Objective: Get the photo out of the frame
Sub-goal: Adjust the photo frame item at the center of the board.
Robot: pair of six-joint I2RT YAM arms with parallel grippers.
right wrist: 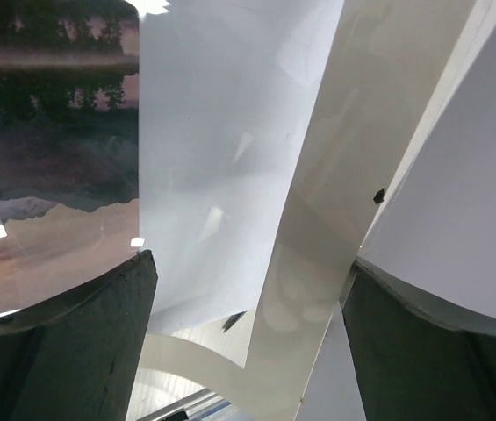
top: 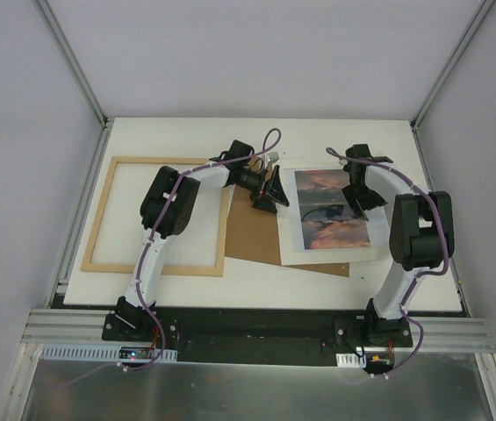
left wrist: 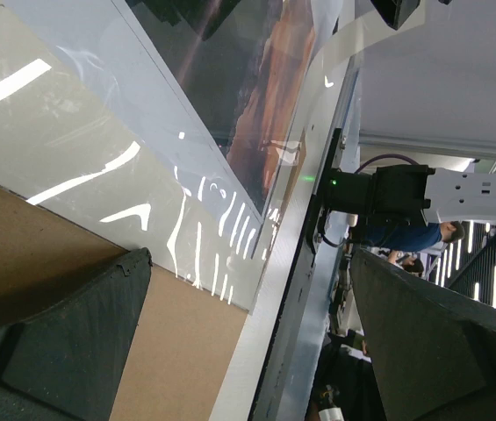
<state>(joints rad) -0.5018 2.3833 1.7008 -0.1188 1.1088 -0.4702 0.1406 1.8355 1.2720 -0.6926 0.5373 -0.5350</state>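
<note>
lying flat: glossy photo (top: 331, 210); wooden frame (top: 142, 160)

photo (top: 331, 210) is lying flat right of centre: upright glossy print, orange-pink clouds mirrored in water, wide white border, its left edge overlapping a brown board (top: 252, 237). frame (top: 155, 160), thin light wood, is lying flat, well apart at left.
</note>
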